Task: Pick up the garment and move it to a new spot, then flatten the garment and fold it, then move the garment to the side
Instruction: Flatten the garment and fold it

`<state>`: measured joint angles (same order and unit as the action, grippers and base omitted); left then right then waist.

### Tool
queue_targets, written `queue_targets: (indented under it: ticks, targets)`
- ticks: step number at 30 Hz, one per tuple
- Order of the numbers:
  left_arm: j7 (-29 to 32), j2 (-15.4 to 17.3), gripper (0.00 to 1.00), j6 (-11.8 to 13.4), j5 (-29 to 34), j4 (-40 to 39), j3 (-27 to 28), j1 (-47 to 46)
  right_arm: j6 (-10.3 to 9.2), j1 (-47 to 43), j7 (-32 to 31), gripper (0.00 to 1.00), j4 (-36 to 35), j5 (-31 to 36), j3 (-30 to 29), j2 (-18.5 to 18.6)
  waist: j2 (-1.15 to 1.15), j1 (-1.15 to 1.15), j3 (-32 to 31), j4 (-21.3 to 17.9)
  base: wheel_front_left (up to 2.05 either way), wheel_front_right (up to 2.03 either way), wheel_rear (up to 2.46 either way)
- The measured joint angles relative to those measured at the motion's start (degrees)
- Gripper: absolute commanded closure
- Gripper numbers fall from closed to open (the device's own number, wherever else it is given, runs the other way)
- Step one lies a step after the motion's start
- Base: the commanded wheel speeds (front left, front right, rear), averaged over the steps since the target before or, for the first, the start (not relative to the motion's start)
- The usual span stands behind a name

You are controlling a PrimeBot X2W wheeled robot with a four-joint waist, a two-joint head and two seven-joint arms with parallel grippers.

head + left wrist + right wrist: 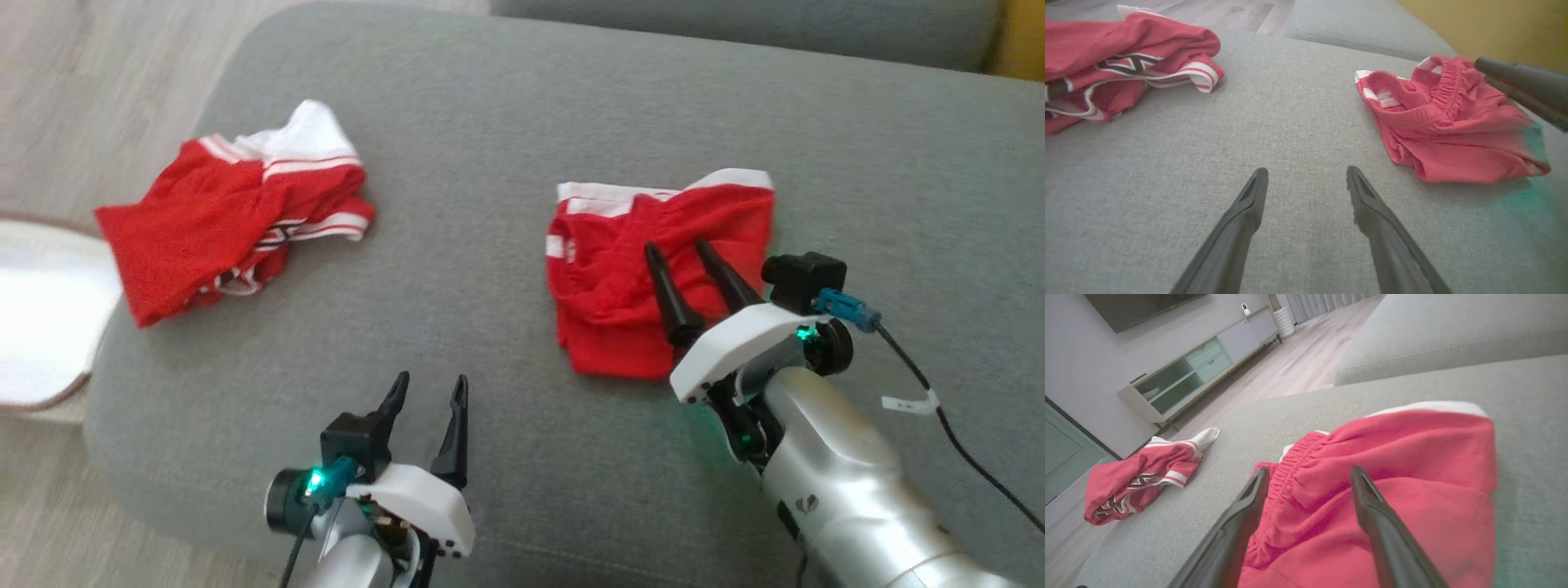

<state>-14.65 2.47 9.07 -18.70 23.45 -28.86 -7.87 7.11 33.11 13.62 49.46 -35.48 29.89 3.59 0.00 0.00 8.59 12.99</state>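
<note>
The red shorts (600,327) lie crumpled on the sofa (490,122) under the right gripper (676,246), whose fingers stand apart and empty; soft, light and floppy, they should pinch best at the thicker elastic waistband (1294,457) by its fingertips.

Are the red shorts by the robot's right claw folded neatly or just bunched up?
Bunched up: the red shorts lie in a rumpled heap, waistband twisted and cloth creased, not laid flat.

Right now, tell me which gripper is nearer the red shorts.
Right. The right gripper is over the red shorts; the left gripper stands apart, over bare cushion.
</note>
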Motion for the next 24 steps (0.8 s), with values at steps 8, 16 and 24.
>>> queue_targets:
  ticks: [8, 16, 24]
  targets:
    - [0.0, 0.0, 0.0, 0.5, -1.2, -0.9, -2.1, -1.5, 0.0, 3.7, 0.1, 0.05, 6.0, -3.0, 2.6, 0.1, 0.0, 0.0, 2.6, 3.4, 0.0, 0.0, 0.0]
    - [0.0, 0.0, 0.0, 0.6, -1.6, -1.2, -2.1, -2.2, -0.01, 5.9, 0.4, 1.0, 8.2, -4.5, 4.9, 0.3, 0.0, 0.01, 3.6, 4.7, 0.0, 0.0, 0.0]
    - [0.0, 0.0, 0.0, 1.0, -2.8, -1.5, -3.4, -2.2, 0.0, 7.5, 0.6, 1.0, 4.9, -5.4, 10.7, 0.5, 0.0, 0.0, 3.5, 6.2, 0.0, 0.0, 0.0]
